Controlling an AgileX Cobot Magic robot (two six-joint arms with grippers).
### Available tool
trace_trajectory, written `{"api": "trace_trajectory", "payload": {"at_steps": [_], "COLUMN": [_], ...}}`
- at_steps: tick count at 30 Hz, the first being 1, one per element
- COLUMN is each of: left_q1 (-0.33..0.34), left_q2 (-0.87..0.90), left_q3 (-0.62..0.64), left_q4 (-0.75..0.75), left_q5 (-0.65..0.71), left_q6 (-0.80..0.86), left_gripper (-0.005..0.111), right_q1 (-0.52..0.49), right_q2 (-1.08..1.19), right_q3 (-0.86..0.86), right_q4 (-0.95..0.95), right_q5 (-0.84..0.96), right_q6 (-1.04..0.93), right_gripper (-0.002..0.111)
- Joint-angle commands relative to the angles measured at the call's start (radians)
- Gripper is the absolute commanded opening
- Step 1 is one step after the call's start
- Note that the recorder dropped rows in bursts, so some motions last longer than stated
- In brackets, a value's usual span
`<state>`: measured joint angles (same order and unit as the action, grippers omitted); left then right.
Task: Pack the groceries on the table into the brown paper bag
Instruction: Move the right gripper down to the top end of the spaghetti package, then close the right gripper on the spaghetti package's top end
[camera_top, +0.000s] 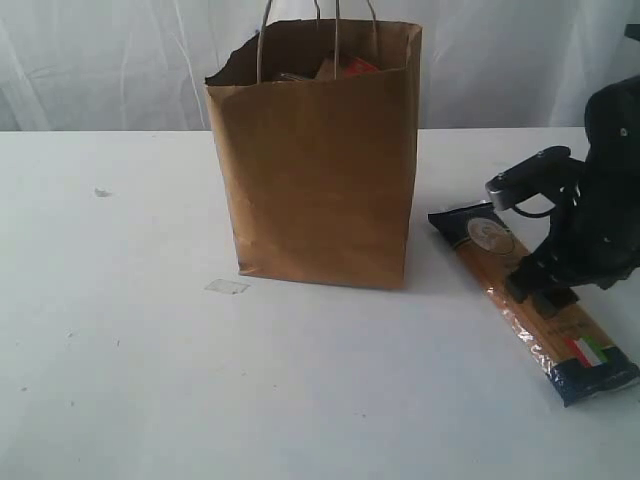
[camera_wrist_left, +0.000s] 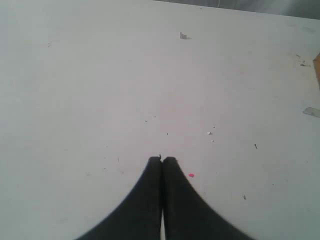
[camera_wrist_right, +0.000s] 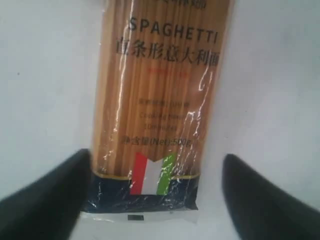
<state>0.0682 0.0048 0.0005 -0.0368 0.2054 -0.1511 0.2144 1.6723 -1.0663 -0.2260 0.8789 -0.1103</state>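
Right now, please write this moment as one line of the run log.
phase: spaghetti not yet packed | bag: upright, items inside | spaghetti: flat on table, right of bag | right gripper: open, astride spaghetti | left gripper: shut, empty

You had a white curtain (camera_top: 100, 60) behind the white table (camera_top: 120, 380), hung in loose vertical folds. Light was even, shadows soft.

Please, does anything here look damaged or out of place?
The brown paper bag has a ragged, torn rim at its upper left. A small clear scrap lies on the table beside its base. Nothing looks spilled.
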Motion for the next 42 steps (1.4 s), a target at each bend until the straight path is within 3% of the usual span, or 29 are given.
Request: {"api": "trace_trajectory", "payload": {"at_steps": [1,16,23,27,42], "left_q1": [0.001,0.001,0.001,0.001,0.001], "left_q2": [-0.005,-0.005,-0.005,-0.005,-0.005], "left_q3": [0.0,0.0,0.0,0.0,0.0], "left_q4": [-0.007,-0.007,-0.007,-0.007,-0.007], "left_q5": [-0.003,-0.003,-0.003,-0.003,-0.003], "left_q6": [-0.003,-0.003,-0.003,-0.003,-0.003], "left_gripper": [0.0,0.0,0.0,0.0,0.0], "right_q1": [-0.009,-0.009,-0.017,-0.026,-0.033], "right_q2": [-0.001,0.023,0.084,0.14,0.313], "right_q3": [0.017,0.02,-0.142,-0.245,-0.263], "right_q4": [-0.013,0.032,0.045,0.047,0.095], "right_q5": [0.005,-0.104,-0.075,-0.072,-0.207], "right_q6": [-0.022,0.051,0.046,-0.053,-0.067], "right_gripper": [0.103,0.105,0.105,0.105,0.105]}}
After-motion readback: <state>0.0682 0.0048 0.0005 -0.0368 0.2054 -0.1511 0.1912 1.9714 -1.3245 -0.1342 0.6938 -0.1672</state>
